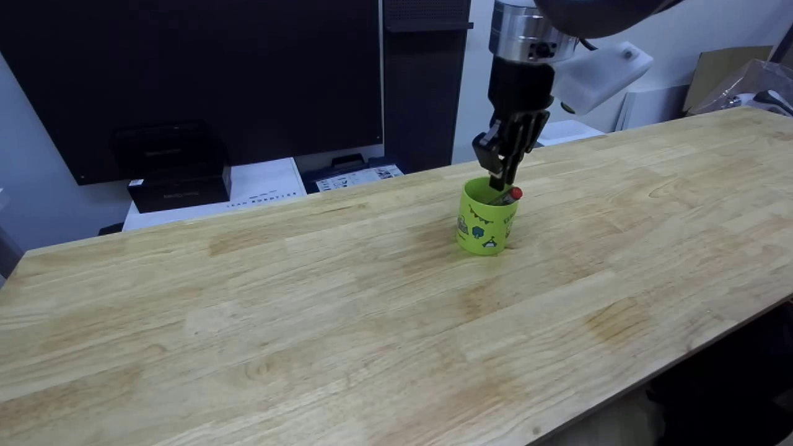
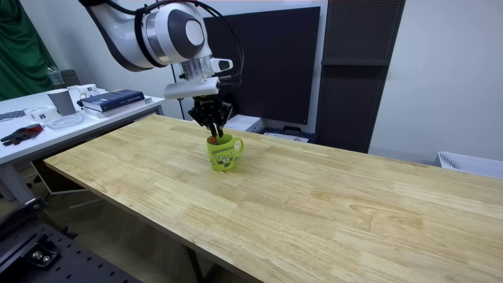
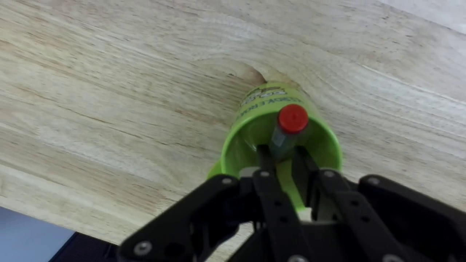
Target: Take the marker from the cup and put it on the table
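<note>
The lime-green cup (image 1: 485, 224) stands upright on the light-wood table (image 1: 297, 310); it also shows in an exterior view (image 2: 223, 156) with its handle to the right. The marker (image 3: 292, 119), with a red end and a greyish body, leans inside the cup against the rim; its red end shows in both exterior views (image 1: 515, 193) (image 2: 213, 140). My gripper (image 3: 281, 149) points down at the cup mouth, fingertips at or just inside the rim. Its fingers are partly apart, on either side of the marker's body, with a gap visible between them. The marker's lower end is hidden.
A white side table (image 2: 11, 145) holds a blue book (image 2: 114, 100), a grey cup (image 2: 61, 101) and gloves (image 2: 22, 133). Boxes (image 1: 179, 189) stand behind the wooden table's back edge. A black perforated plate (image 2: 59, 251) lies near the front.
</note>
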